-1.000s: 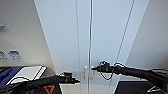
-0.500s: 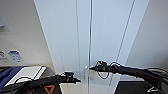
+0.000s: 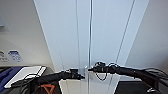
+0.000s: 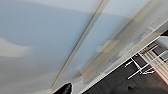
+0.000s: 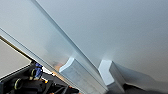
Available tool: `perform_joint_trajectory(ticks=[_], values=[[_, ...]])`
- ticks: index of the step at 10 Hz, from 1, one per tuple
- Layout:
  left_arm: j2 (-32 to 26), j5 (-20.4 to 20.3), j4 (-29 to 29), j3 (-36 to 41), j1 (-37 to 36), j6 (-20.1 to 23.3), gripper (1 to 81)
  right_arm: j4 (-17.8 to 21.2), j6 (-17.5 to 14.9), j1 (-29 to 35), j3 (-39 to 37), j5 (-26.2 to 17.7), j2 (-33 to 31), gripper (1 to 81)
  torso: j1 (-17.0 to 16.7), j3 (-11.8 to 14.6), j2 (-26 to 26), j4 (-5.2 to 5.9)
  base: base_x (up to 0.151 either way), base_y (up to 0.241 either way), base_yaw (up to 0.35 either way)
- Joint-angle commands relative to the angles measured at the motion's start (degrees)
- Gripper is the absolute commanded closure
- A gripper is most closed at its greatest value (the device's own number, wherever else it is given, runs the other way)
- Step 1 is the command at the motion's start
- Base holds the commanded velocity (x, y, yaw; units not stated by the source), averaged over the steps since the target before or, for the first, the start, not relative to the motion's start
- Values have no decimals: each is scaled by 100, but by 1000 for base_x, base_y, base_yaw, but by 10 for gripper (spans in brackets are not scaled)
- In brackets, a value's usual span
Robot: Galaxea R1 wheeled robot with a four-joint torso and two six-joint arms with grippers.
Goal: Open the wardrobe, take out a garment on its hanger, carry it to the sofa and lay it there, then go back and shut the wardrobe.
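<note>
The tall white wardrobe (image 3: 62, 37) stands right in front of me, its two plain doors meeting at the centre seam. The doors hide the garment and the hanger. Two small white handles (image 5: 75, 71) (image 5: 108, 71) sit side by side at the seam. My left gripper (image 3: 81, 76) reaches in from the left to just beside the handles (image 3: 86, 69). My right gripper (image 3: 91, 69) comes from the right and meets the same spot. In the left wrist view a dark fingertip (image 4: 64, 89) lies close to the door face (image 4: 45, 37).
Plain pale wall flanks the wardrobe on both sides. A white flat board (image 3: 25, 75) and something blue (image 3: 7, 76) lie low at the left. In the left wrist view, white chair legs (image 4: 145, 67) stand on dark floor (image 4: 112, 85) beside the wardrobe.
</note>
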Motion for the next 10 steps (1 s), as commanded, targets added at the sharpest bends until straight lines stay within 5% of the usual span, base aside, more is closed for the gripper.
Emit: perform_joint_trajectory(ticks=[1,10], values=[[323,69,139,-136,-1047,35,10,-1,13,852,282,-56,105,10,0,0,0,0,0,0,0],[1360,69,341,-630,-1029,35,10,-1,4,669,440,23,70,10,0,0,2,0,0,0,0]])
